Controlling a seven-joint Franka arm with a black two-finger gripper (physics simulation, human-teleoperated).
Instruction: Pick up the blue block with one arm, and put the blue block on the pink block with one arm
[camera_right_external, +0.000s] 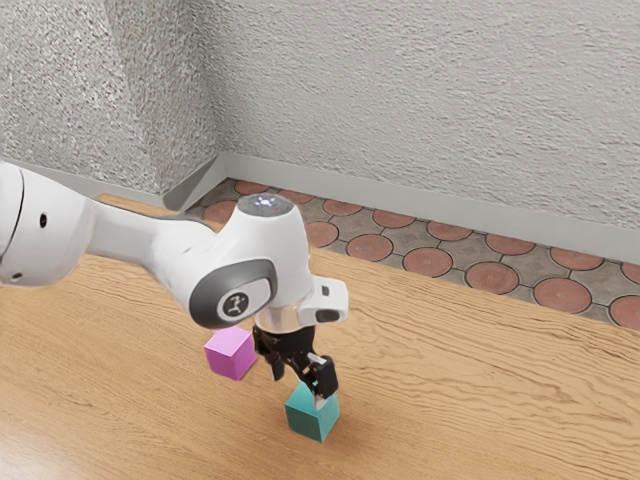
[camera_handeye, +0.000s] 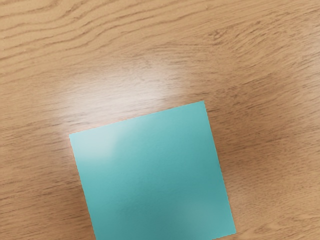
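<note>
The blue block (camera_right_external: 311, 416) is a teal-blue cube resting on the wooden table (camera_right_external: 480, 380) near its front. In the wrist view its top face (camera_handeye: 152, 172) lies directly under my hand. My black gripper (camera_right_external: 300, 385) hangs just above the block, open, with one fingertip (camera_right_external: 324, 392) close to the block's top and nothing held between the fingers. The pink block (camera_right_external: 231, 354) sits on the table a short way toward the exterior view's left of the blue block, partly behind my hand.
My white arm (camera_right_external: 150, 250) comes in from the exterior view's left above the table. Beyond the table's far edge lie a brown tiled floor (camera_right_external: 470, 260) and grey textured walls (camera_right_external: 420, 90).
</note>
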